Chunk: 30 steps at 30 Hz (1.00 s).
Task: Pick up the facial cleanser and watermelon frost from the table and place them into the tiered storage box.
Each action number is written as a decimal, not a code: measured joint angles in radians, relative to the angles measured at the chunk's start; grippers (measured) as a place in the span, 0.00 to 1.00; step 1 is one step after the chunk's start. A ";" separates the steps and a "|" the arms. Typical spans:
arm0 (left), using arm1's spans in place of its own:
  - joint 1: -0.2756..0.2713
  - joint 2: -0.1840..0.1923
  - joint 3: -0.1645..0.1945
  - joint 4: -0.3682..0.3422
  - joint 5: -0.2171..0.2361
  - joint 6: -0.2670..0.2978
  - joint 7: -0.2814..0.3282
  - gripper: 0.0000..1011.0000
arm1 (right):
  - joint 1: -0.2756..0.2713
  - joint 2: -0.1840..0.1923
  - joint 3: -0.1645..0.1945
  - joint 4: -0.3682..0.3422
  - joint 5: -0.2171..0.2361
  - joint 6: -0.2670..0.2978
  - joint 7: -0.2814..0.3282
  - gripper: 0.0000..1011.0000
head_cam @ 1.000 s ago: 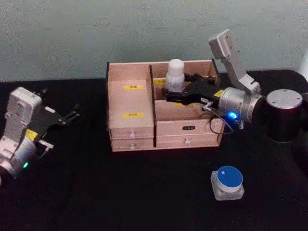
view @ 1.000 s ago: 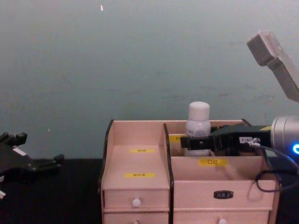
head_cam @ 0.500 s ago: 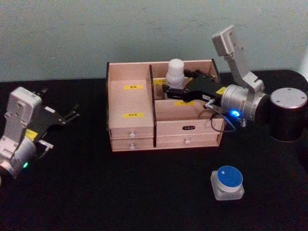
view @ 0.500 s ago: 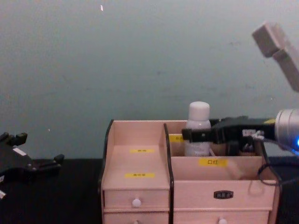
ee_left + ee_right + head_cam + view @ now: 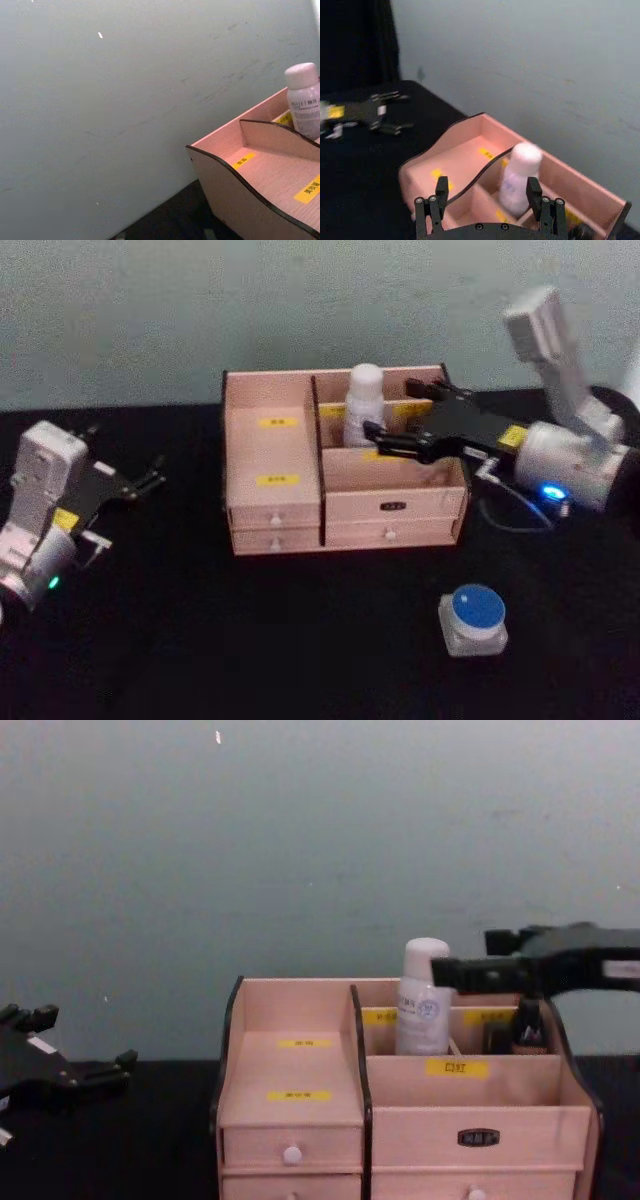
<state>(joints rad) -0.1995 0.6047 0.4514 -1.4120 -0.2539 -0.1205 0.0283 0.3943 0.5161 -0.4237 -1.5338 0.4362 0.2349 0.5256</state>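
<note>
Half done, judging by layout. Let go of white bottle (image 5: pixel 365 400) earlier: right hand (image 5: pixel 390 410) pulled back and up, jaws now wide apart, gripping nothing, bottle just past the tips, no contact seen. Left standing upright in rear compartment of tiered storage box (image 5: pixel 275 455), directly ahead of that hand. Still to fetch: blue-lidded jar (image 5: pixel 472 618) on bench (image 5: pixel 300 640), well below and behind the right hand, toward the robot. Left hand (image 5: pixel 140 483) parked far off to the side, fingers spread, empty. Can't read yellow labels (image 5: pixel 299 1095), dark plate (image 5: pixel 478 1137) on drawer front, or blue print on bottle: too small. Can't tell cleanser from frost either.
</note>
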 joint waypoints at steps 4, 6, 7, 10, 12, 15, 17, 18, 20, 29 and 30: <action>0.000 0.000 0.000 0.000 0.000 0.000 0.000 0.99 | -0.078 0.087 0.015 -0.092 0.033 0.001 0.032 0.99; 0.000 0.000 0.000 0.000 0.000 0.000 0.000 0.99 | -0.103 0.117 0.018 -0.120 0.040 0.007 0.038 0.99; 0.000 0.000 0.000 0.000 0.000 0.000 0.000 0.99 | -0.114 0.131 0.019 -0.131 0.043 0.011 0.040 0.99; 0.000 0.000 0.000 0.000 0.000 0.000 0.000 0.99 | -0.167 0.196 0.022 -0.186 0.058 0.042 0.042 0.99; 0.000 0.000 0.000 0.000 0.000 0.000 0.000 0.99 | -0.199 0.232 0.022 -0.214 0.068 0.066 0.042 0.99; 0.000 0.000 0.000 0.000 0.000 0.000 0.000 0.99 | -0.226 0.263 0.022 -0.236 0.080 0.091 0.040 0.99; 0.000 0.000 0.000 0.000 0.000 0.000 0.000 0.99 | -0.252 0.289 0.022 -0.254 0.091 0.115 0.033 0.99; 0.000 0.000 0.000 0.000 0.000 0.000 0.000 0.99 | -0.261 0.298 0.021 -0.260 0.095 0.123 0.030 0.99; 0.000 0.000 0.000 0.000 0.000 0.000 0.000 0.99 | -0.280 0.319 0.018 -0.273 0.099 0.140 0.022 0.99; 0.000 0.000 0.000 0.000 0.000 0.000 0.000 0.99 | -0.311 0.368 0.004 -0.293 0.099 0.177 0.008 0.99; 0.000 0.000 0.000 0.000 0.000 0.000 0.000 0.99 | -0.313 0.374 0.002 -0.295 0.099 0.178 0.007 0.99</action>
<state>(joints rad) -0.1996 0.6047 0.4514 -1.4120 -0.2539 -0.1205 0.0282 0.0813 0.8896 -0.4213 -1.8291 0.5351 0.4134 0.5323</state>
